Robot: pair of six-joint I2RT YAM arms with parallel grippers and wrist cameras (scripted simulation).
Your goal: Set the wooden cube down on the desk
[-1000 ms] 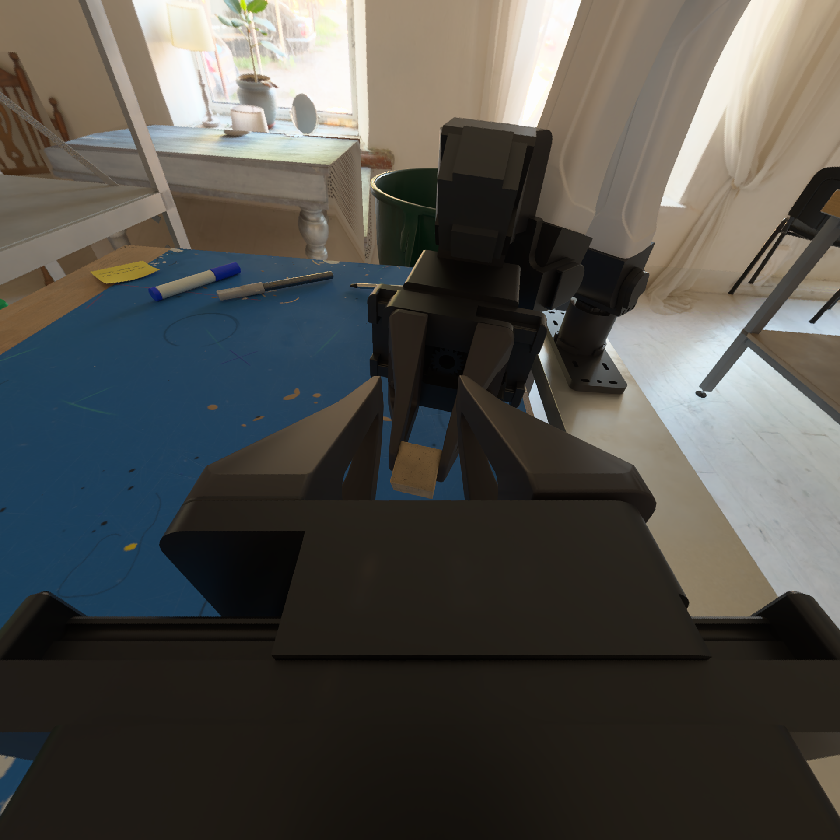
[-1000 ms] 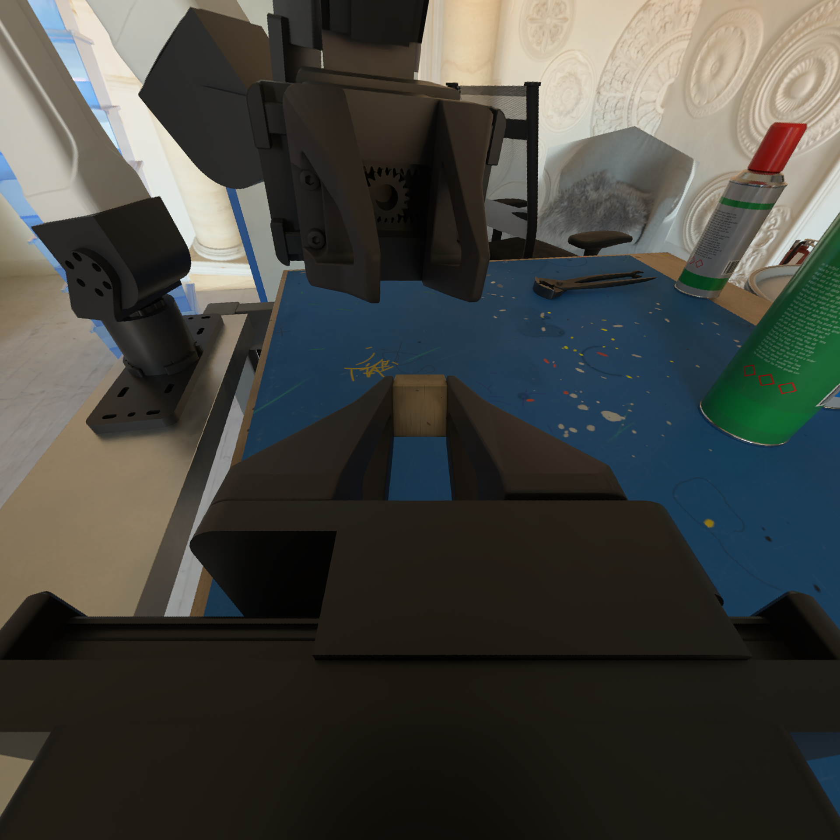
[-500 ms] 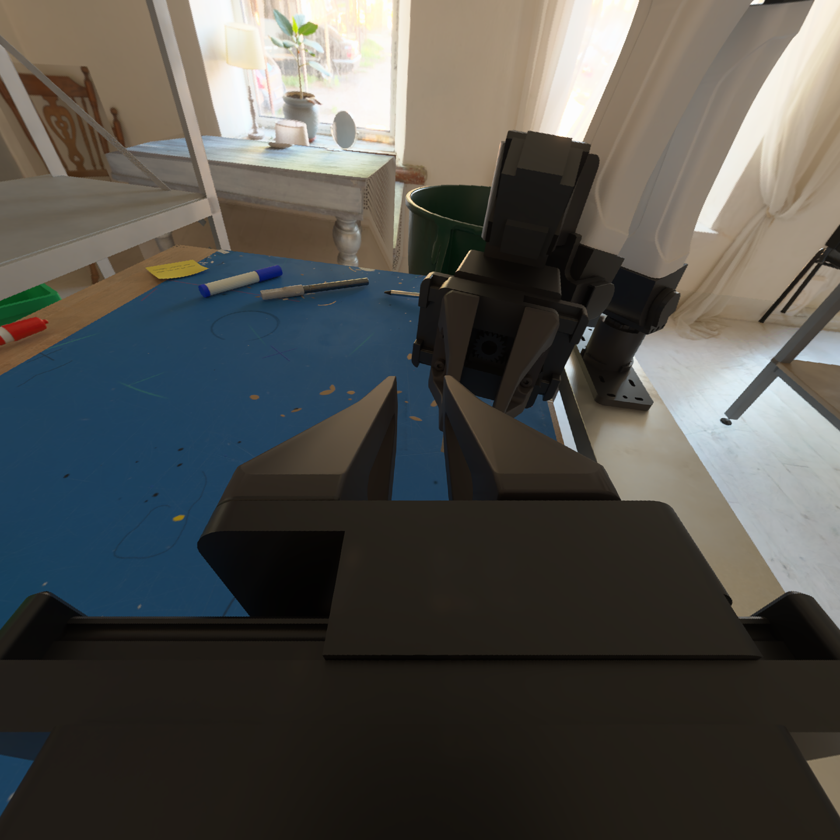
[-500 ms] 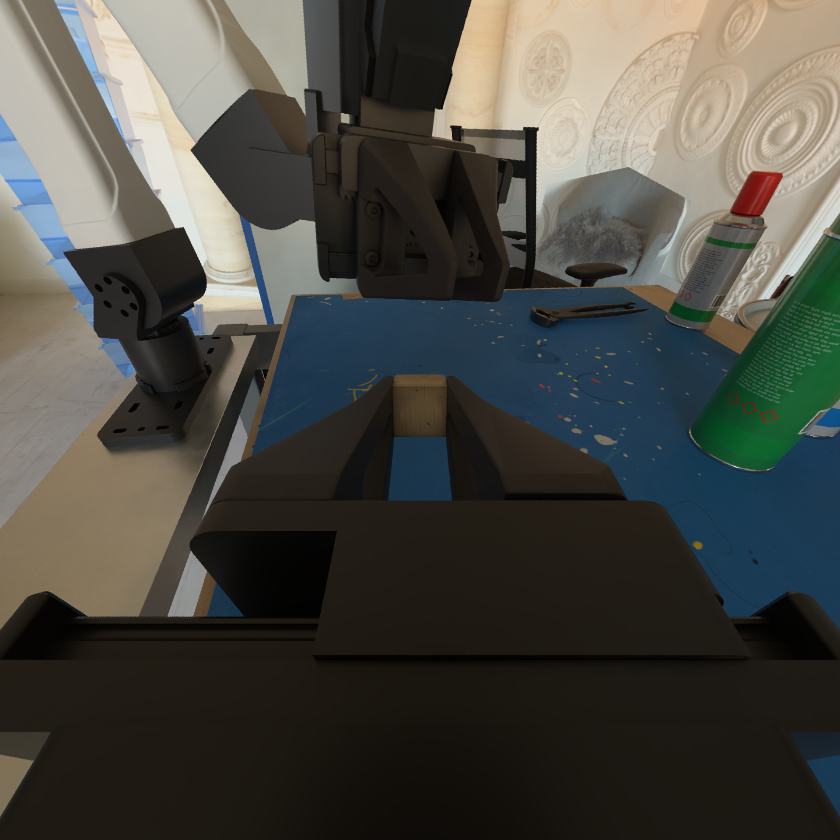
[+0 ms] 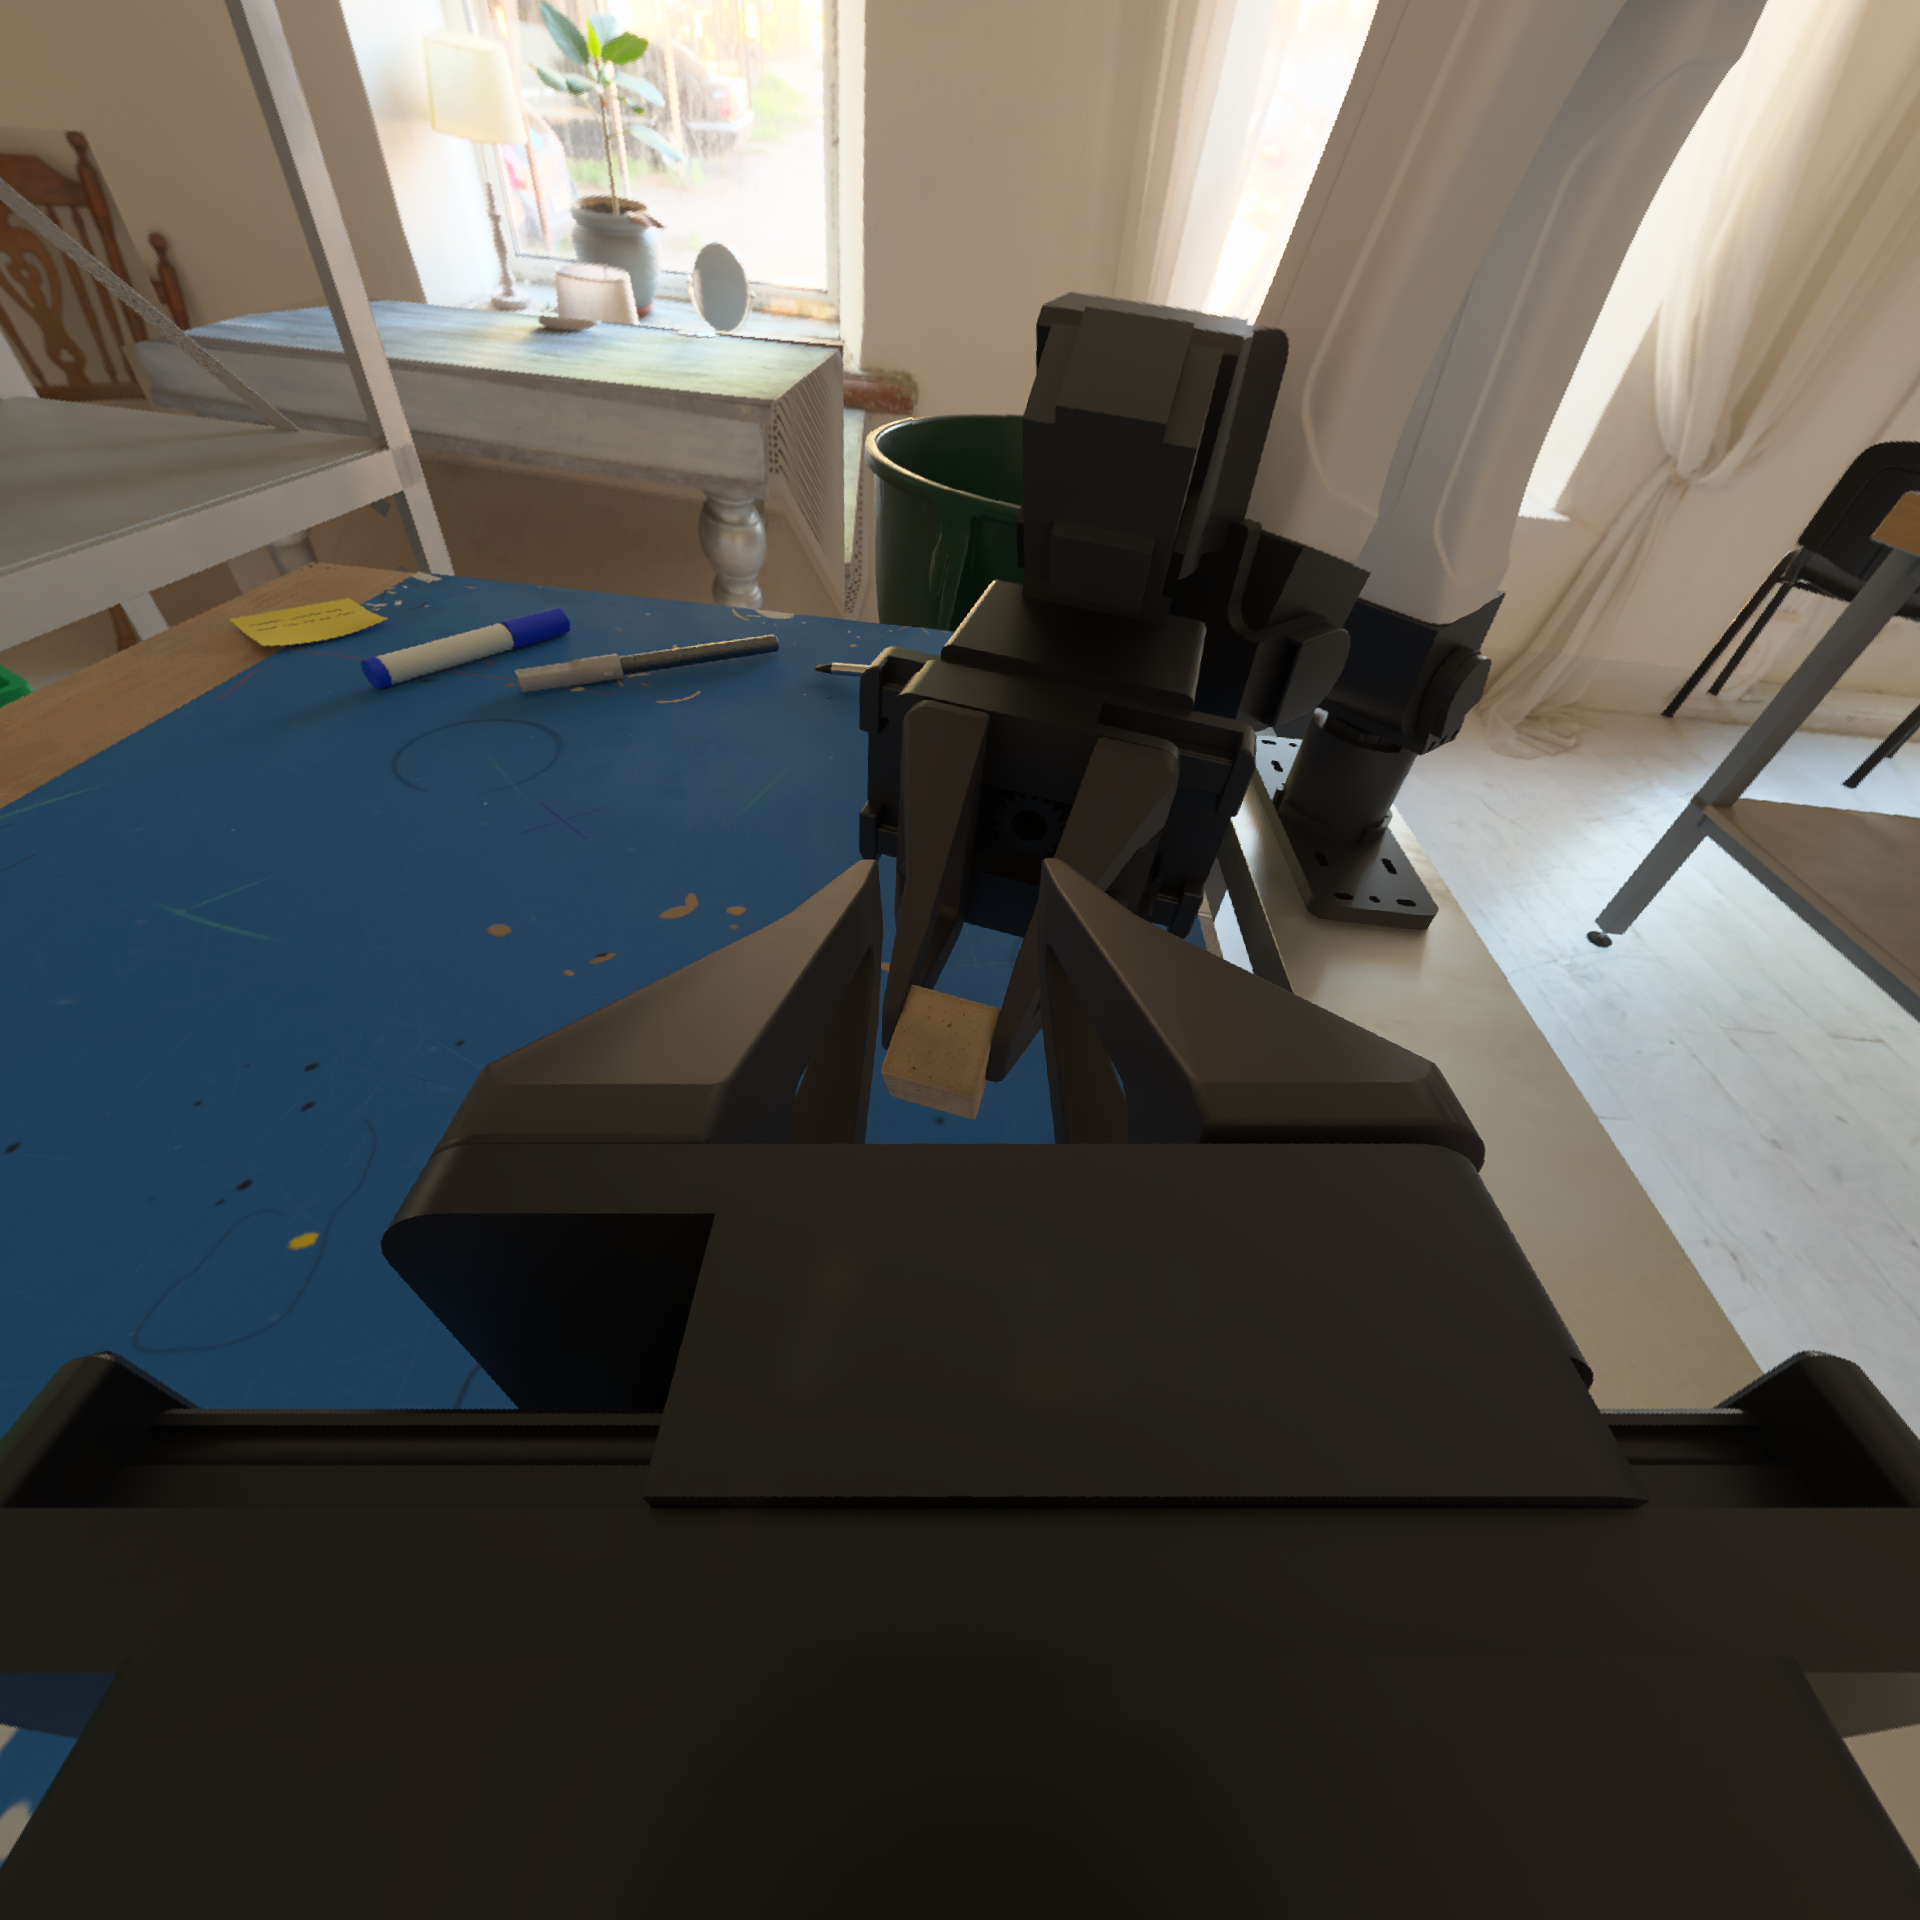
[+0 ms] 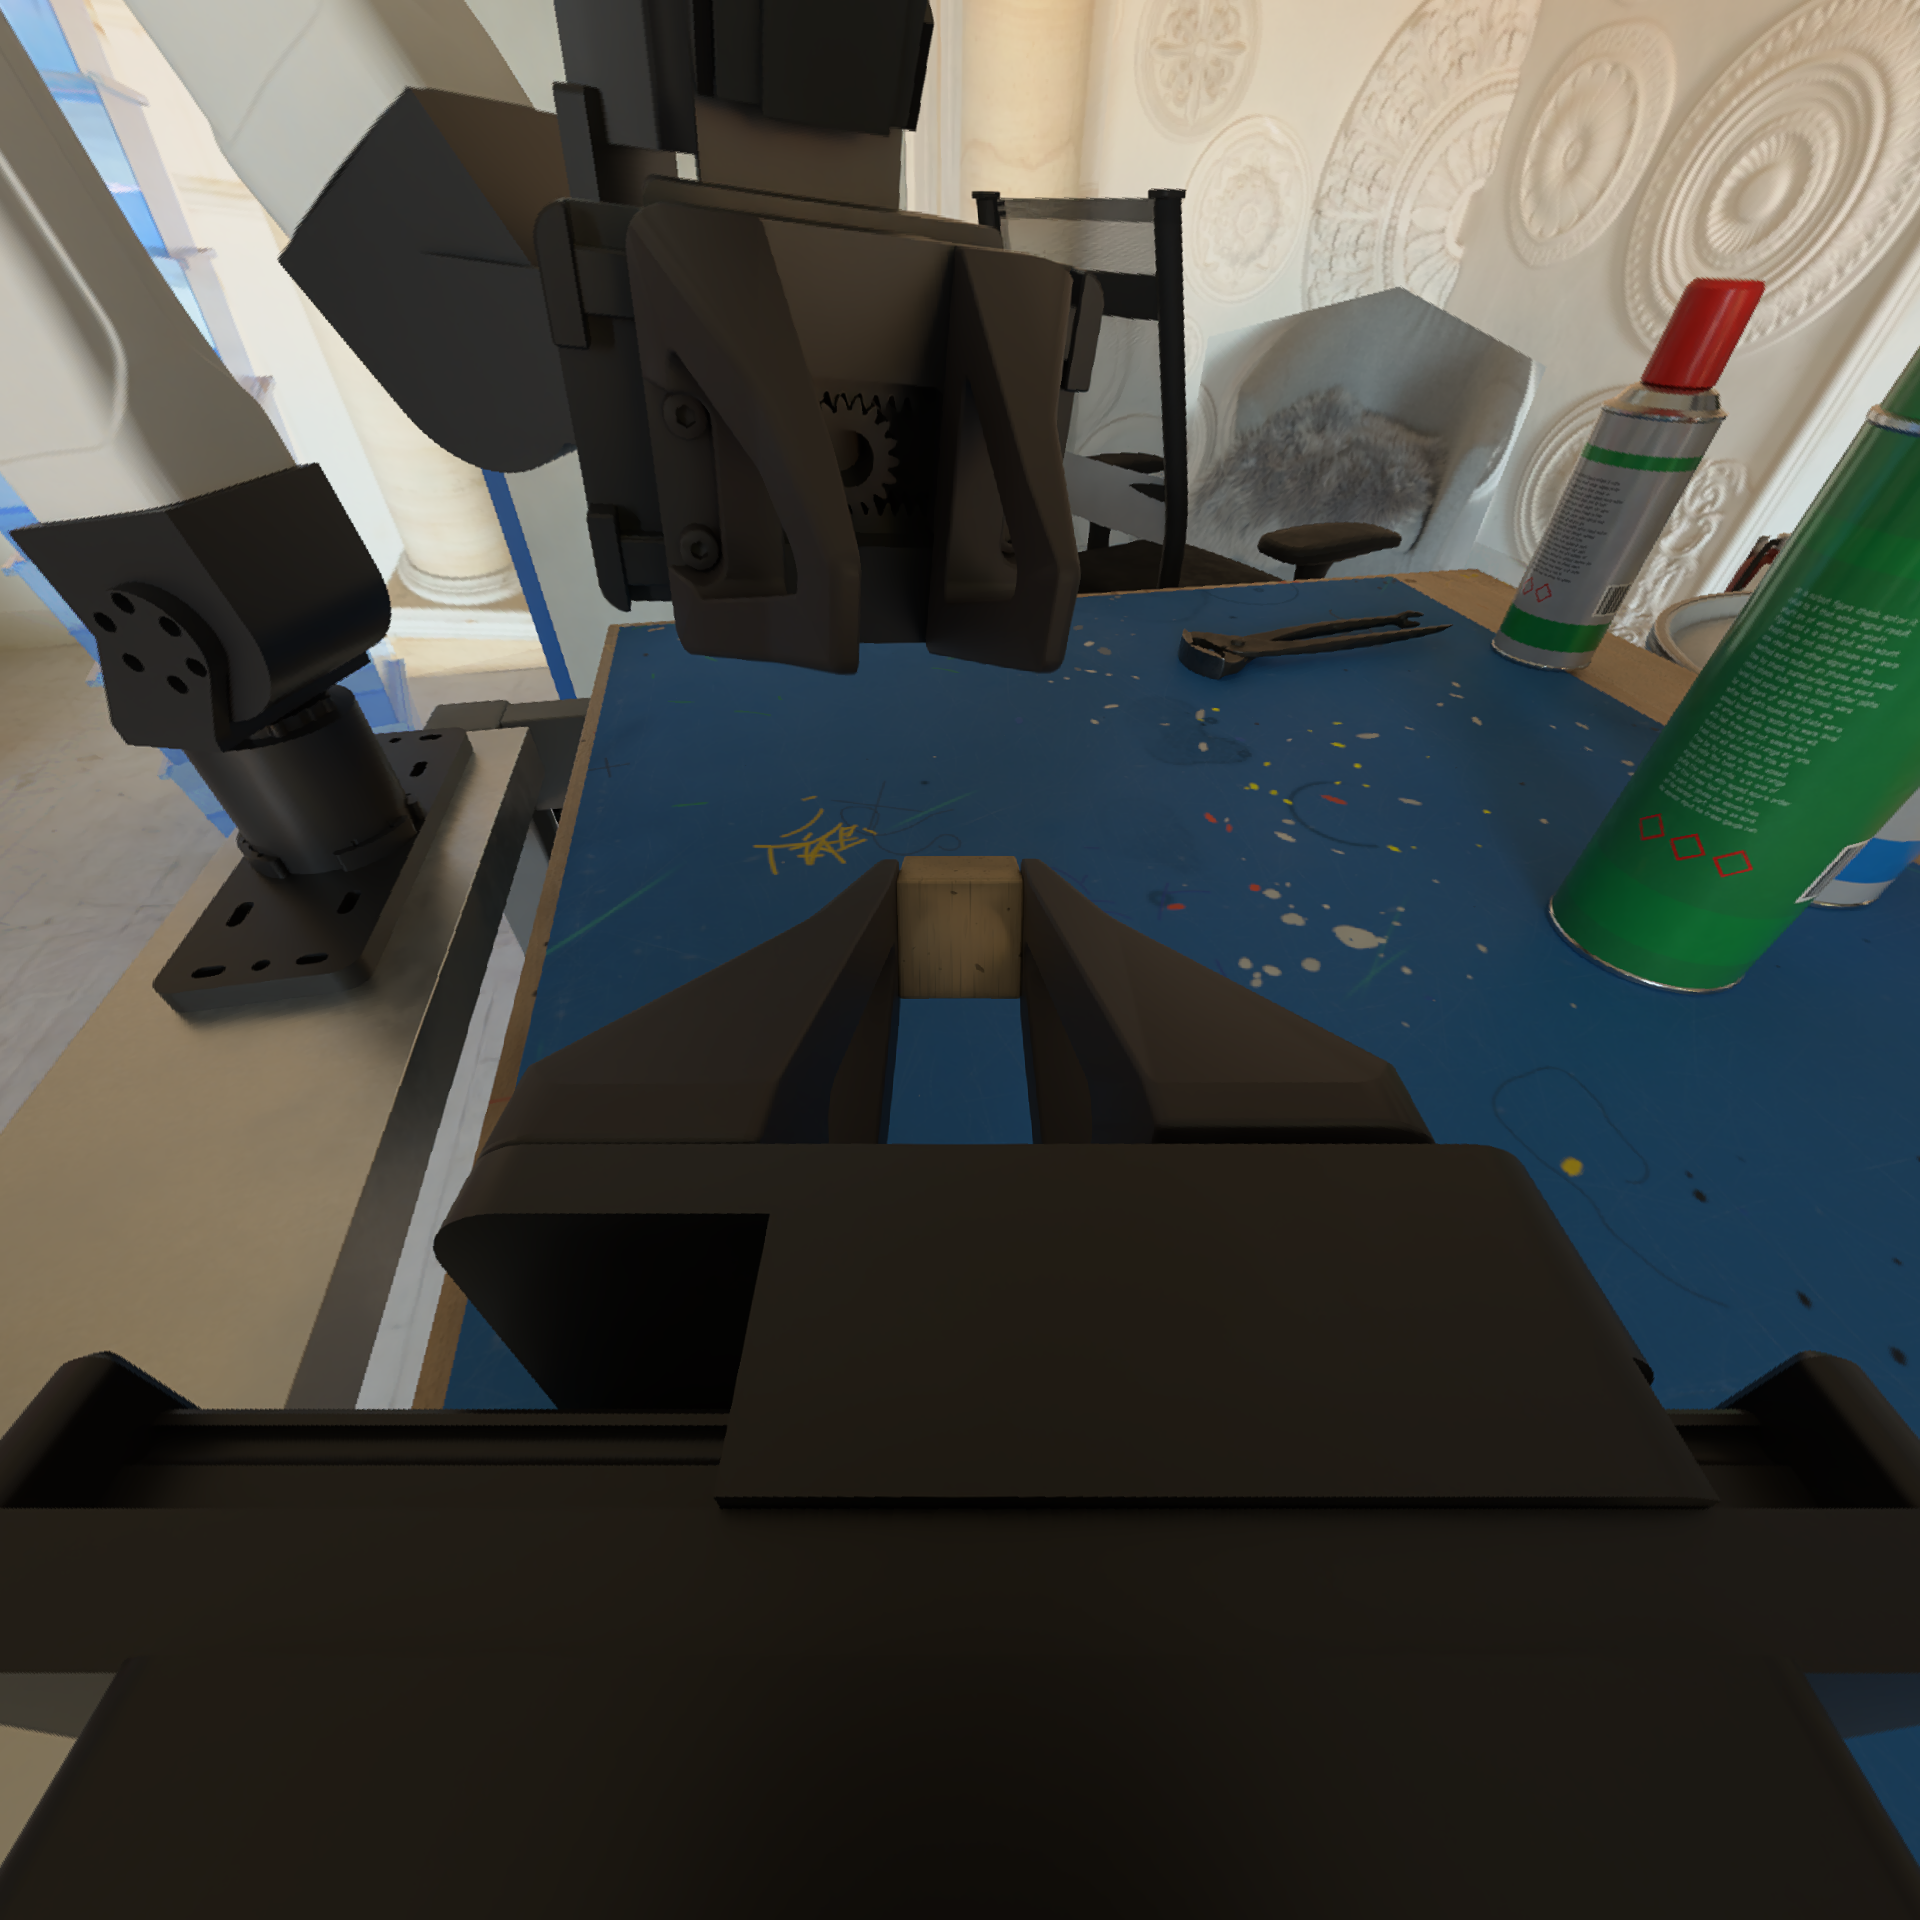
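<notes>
The wooden cube (image 6: 958, 925) is a small pale block clamped between the tips of my right gripper (image 6: 958, 868), which is shut on it and holds it over the blue desk mat (image 6: 1143, 831). In the left wrist view the cube (image 5: 935, 1051) shows between the right gripper's fingers (image 5: 920, 935), with blue mat (image 5: 312, 987) below it. My left gripper (image 5: 958, 873) is open and empty, its fingers apart on either side of that sight line. In the right wrist view the left gripper (image 6: 904, 660) hangs above and beyond the cube, not touching it.
A green spray can (image 6: 1766, 779), a grey can with a red cap (image 6: 1621, 488) and pliers (image 6: 1299, 639) stand at the mat's right side. A blue marker (image 5: 468, 649), a grey pen (image 5: 644, 665) and a yellow note (image 5: 307, 623) lie at the far left. Arm bases (image 6: 270, 748) (image 5: 1351, 810) flank the desk edge.
Since half a second ago my left gripper has opened wider and moved closer to the right gripper, so the cube shows in its view again. The right gripper still holds the cube.
</notes>
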